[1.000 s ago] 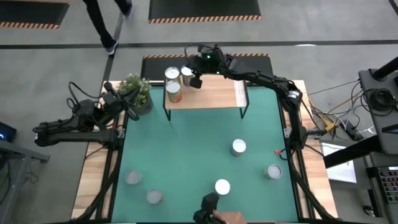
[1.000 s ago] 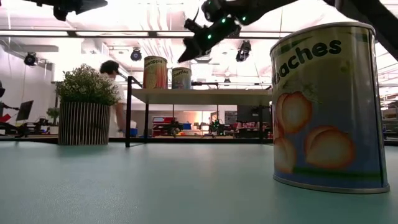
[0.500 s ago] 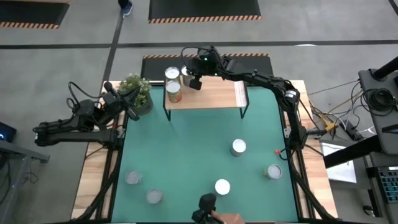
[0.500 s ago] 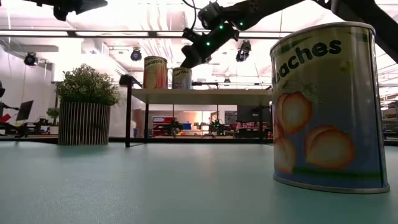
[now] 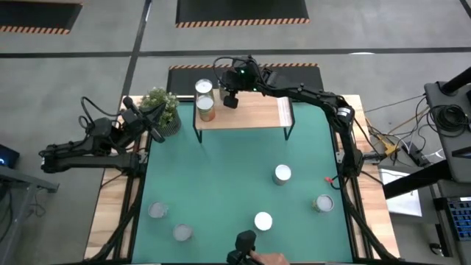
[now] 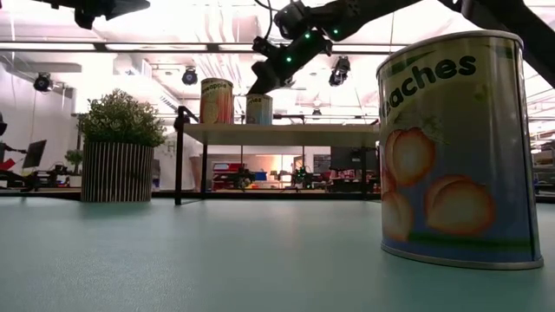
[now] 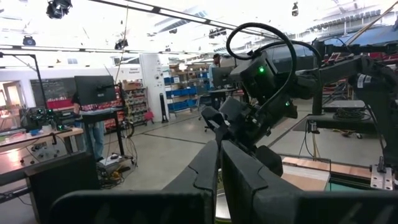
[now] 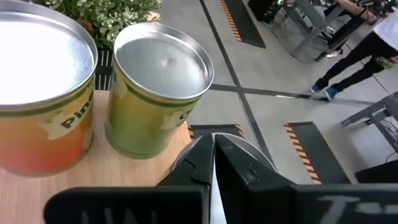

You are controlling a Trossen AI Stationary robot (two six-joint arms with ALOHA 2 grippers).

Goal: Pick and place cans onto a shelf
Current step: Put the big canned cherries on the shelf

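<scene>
Hovering with its fingers pinched together and empty over the third silver-topped can on the light-wood shelf, the right gripper could topple the neighbouring green-labelled can.

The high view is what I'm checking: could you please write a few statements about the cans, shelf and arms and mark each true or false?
1. Five cans stand on the green table. True.
2. The shelf holds no cans. False: cans stand at its left end.
3. The right gripper is shut above the shelf. True.
4. The left gripper holds a can. False: it is shut on nothing, beside the plant.
</scene>
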